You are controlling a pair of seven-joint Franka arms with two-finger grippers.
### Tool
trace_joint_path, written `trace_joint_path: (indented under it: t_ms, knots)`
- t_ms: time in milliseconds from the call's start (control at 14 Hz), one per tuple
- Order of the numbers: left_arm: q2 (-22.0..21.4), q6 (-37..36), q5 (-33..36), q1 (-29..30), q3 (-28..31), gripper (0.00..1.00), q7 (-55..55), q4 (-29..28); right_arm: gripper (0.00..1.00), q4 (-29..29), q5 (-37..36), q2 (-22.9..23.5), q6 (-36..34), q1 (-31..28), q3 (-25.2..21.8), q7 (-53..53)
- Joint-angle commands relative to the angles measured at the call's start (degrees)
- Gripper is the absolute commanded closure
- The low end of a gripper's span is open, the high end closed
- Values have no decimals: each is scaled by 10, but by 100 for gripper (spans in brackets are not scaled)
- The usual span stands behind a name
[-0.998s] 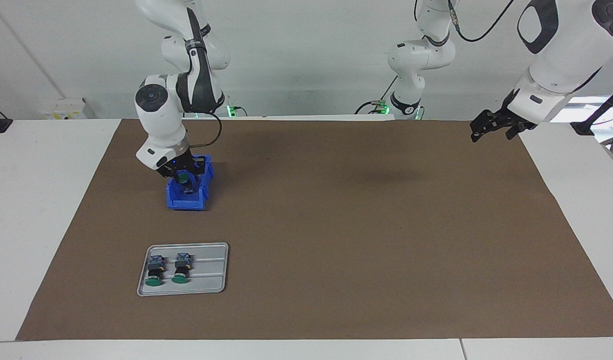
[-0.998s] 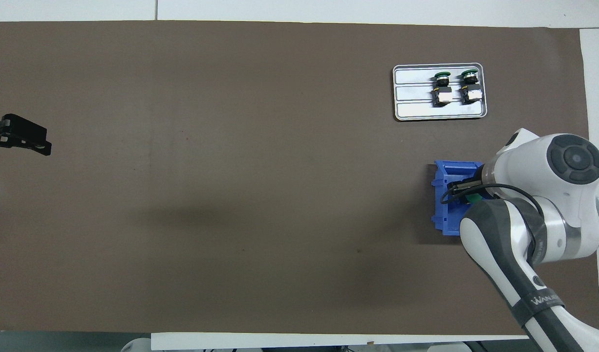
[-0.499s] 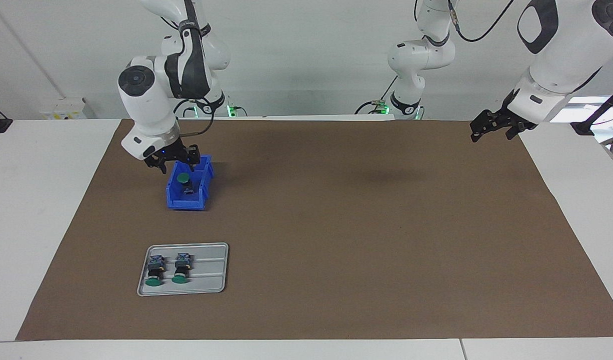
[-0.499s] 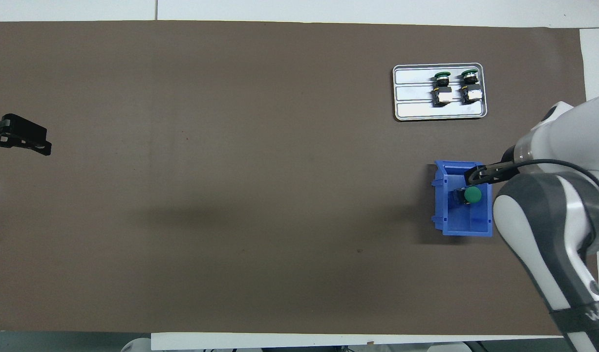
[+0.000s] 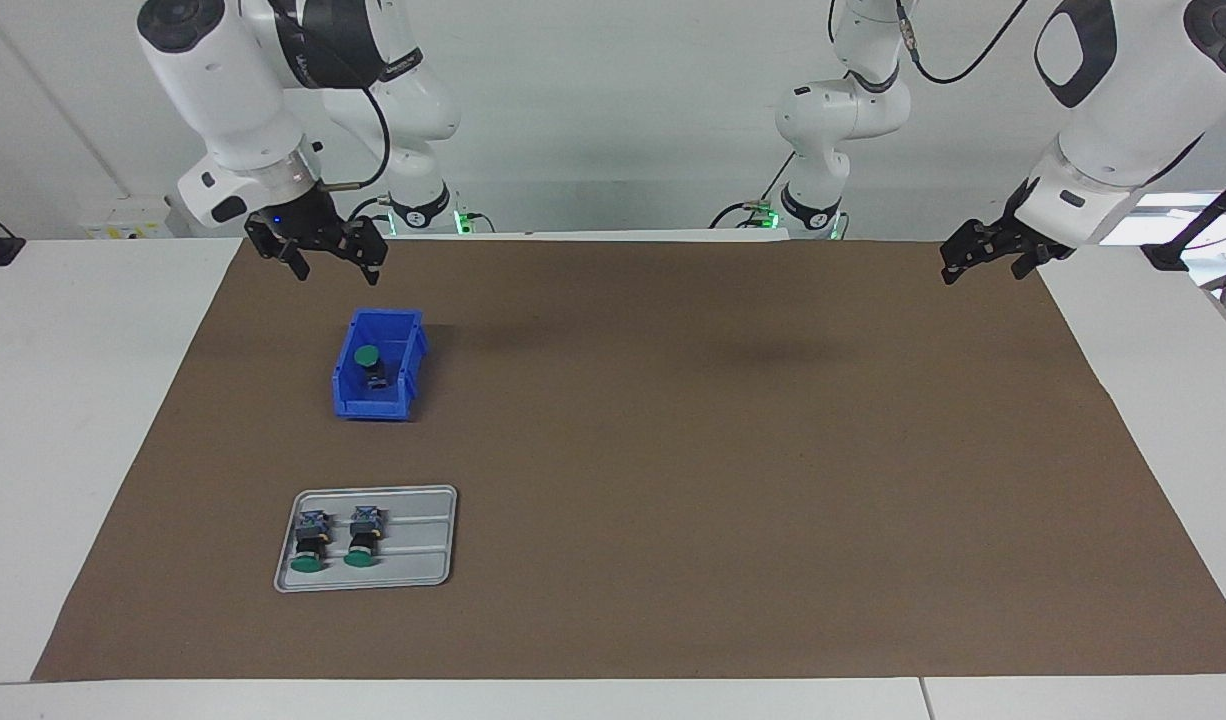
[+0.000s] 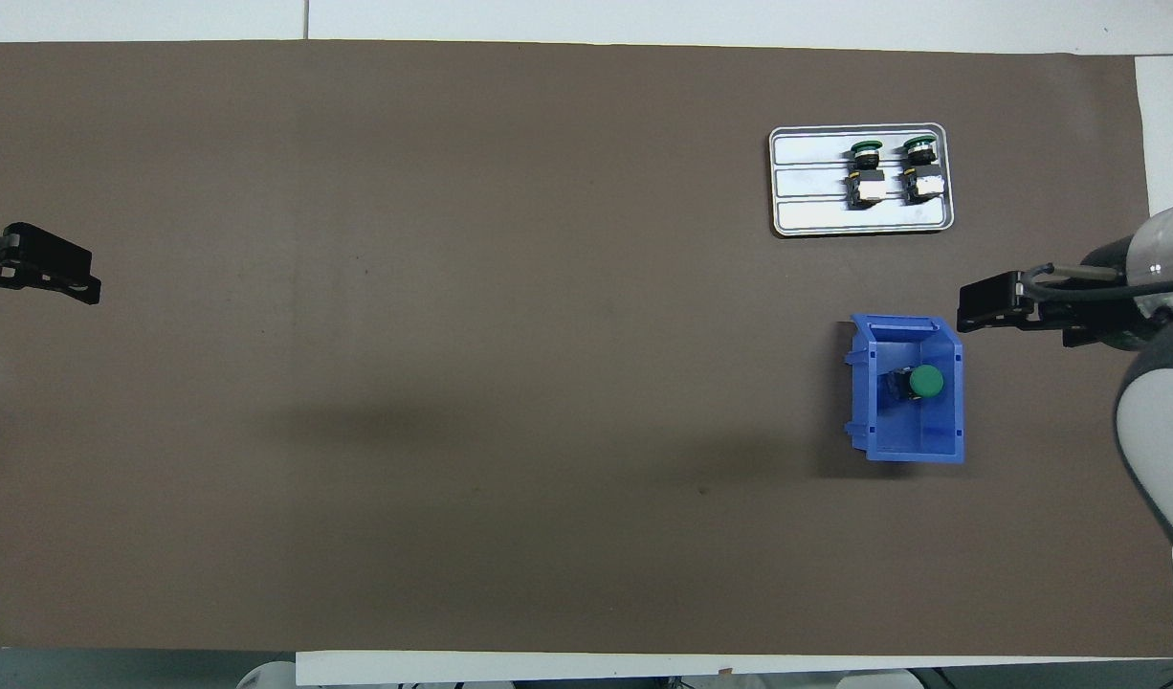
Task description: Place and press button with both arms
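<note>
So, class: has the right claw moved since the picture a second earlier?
Yes. The right claw has risen out of the blue bin toward the robots, leaving the button inside.

A button sits in a bin toward the right arm's end of the tabletop. Two more buttons lie side by side on a tray, farther from the robots than the bin.

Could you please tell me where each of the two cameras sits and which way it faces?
Facing view: high across the table, looking at the robots; both arms with bases, right tool, left tool.
Overhead view: above the robots' end, looking steeply down; only tools and a right forearm.
Shared: blue bin holding a button, tray with two more.
</note>
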Motion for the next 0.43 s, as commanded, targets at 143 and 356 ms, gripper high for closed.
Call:
trace_joint_path:
  t_ms: [143, 356]
  knots:
    - [-17, 13, -4, -2, 5, 0, 2, -20, 1, 64, 9, 6, -29, -14, -4, 29]
    - [-17, 13, -4, -2, 5, 0, 2, -20, 1, 65, 9, 7, -38, -15, -8, 25]
